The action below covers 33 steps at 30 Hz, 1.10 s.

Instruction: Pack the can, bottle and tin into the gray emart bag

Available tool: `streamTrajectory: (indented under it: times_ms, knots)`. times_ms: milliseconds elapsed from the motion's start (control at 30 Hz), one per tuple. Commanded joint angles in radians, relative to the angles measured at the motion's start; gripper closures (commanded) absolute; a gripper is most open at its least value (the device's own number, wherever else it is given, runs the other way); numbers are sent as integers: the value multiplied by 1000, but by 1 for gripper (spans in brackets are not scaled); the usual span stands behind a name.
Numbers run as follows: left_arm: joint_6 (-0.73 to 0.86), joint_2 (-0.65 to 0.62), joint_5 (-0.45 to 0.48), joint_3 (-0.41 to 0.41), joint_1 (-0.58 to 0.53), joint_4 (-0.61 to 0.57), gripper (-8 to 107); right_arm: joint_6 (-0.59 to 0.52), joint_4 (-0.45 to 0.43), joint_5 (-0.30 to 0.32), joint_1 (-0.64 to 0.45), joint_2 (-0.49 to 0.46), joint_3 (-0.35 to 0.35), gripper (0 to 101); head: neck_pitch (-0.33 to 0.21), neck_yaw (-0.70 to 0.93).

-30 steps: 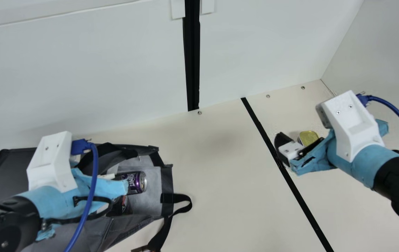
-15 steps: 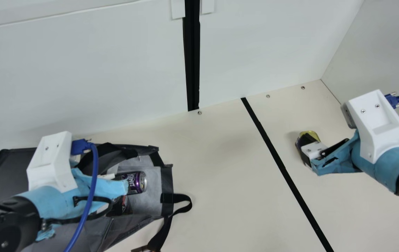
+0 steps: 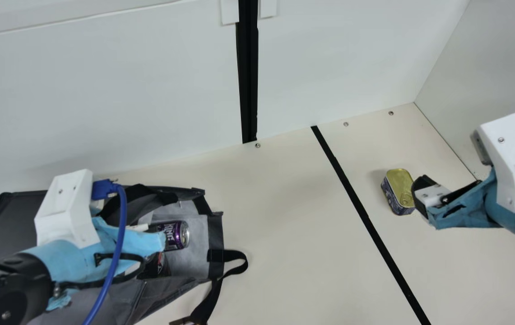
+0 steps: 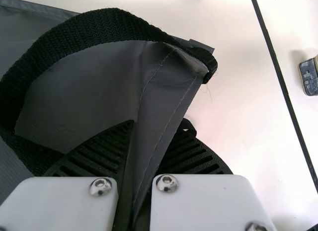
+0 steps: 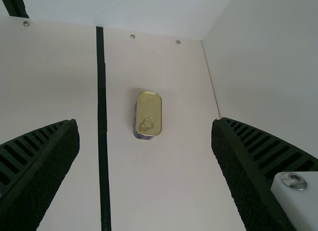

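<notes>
Pinching a fold of the gray emart bag [image 3: 158,295], the left gripper [image 3: 144,237] sits over the table's left part; in the left wrist view the cloth runs between its two fingers, which are squeezed together on it. The bag lies along the left side of the table [image 3: 284,216], its mouth facing the table's middle. One black strap [image 3: 232,268] loops out from the mouth onto the table, and another [image 4: 74,37] curves over the gray cloth near the left gripper.

Just inside the mouth, the purple can [image 3: 176,234] lies on its side on the pale lining [image 3: 196,246], its metal end toward the right edge of the table. Beside it, on the side of the table's near edge, is a dark thing with some red on it [image 3: 160,266], partly hidden by the left arm; whether that is the bottle I cannot tell.

The tin [image 3: 399,185] rests flat on the table between the black strip [image 3: 361,203] and the right edge, toward the far right corner, gold lid and pull ring facing up. Near it, on the right-edge side, hangs the right gripper [image 3: 423,185], its fingers spread wide with nothing held
</notes>
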Motion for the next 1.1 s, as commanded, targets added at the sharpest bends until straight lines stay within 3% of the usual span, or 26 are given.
streamTrajectory:
  times_ms: [0,633,1067]
  knots:
    - [0,0,0,0,0,0,89,2,-6,14,-5,-1,-11,10,-23,-1]
    - [0,0,0,0,0,0,89,61,-23,187,-41,3,-140,10,-23,-1]
    - [0,0,0,0,0,0,89,102,5,191,-57,-13,-109,10,-23,-1]
